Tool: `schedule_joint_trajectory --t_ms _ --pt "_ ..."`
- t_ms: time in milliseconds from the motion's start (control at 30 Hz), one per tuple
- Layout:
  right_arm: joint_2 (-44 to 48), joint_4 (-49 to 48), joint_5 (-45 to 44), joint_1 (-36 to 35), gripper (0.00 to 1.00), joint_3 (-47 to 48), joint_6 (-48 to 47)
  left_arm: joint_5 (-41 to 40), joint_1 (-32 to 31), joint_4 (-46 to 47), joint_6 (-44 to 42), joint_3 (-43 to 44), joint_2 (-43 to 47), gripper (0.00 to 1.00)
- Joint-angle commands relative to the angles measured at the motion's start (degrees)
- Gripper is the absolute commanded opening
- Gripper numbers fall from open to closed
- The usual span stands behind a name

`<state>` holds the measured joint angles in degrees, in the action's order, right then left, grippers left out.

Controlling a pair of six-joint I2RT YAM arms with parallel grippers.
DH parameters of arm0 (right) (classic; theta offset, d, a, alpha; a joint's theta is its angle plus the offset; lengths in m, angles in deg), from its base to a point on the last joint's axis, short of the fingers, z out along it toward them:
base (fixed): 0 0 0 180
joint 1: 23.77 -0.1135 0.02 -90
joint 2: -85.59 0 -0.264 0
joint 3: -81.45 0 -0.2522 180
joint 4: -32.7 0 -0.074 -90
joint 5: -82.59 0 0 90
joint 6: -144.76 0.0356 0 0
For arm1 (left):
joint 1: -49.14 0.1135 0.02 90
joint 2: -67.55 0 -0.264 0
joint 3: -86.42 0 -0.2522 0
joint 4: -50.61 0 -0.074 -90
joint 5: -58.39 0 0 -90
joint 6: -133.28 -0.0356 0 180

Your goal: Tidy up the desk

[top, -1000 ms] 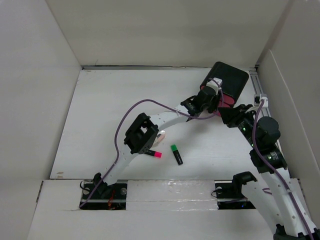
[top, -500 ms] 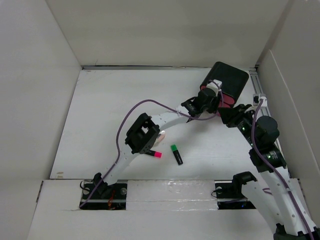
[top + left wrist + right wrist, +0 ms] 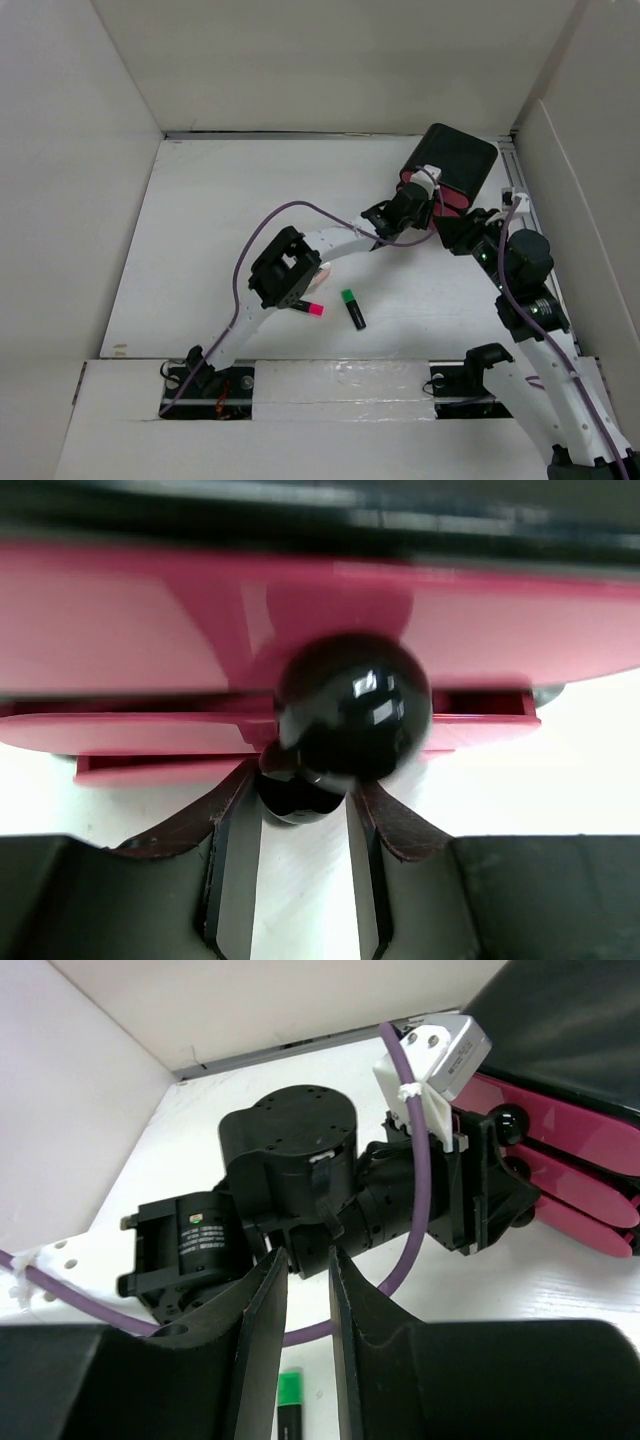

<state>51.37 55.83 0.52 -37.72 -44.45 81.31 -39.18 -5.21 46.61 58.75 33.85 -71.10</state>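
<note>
Plain, matte white desk (image 3: 220, 225); flat, wide, white-walled

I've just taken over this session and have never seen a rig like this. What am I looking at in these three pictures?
A left arm and a right arm, both robotic, are bolted at the near edge of a white desk. The overhead picture shows both; the other two come from a camera on each wrist. On the desk lie a green-capped marker, a pink-capped marker and a black box with pink drawers. The left gripper straddles a black drawer knob; whether it pinches it is unclear. The right gripper is open and empty.
</note>
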Motion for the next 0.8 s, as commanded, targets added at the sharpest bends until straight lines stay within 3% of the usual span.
schedule_joint_trajectory --t_ms 0,767 --pt "-0.3 -3.4 0.3 -0.4 0.29 -0.3 -0.7 -1.6 0.1 1.5 -0.6 -4.0 6.7 0.06" --pt "-4.5 -5.1 -2.5 -0.4 0.25 -1.9 -0.6 -4.2 -0.9 9.3 1.5 -30.5 23.5 0.02"
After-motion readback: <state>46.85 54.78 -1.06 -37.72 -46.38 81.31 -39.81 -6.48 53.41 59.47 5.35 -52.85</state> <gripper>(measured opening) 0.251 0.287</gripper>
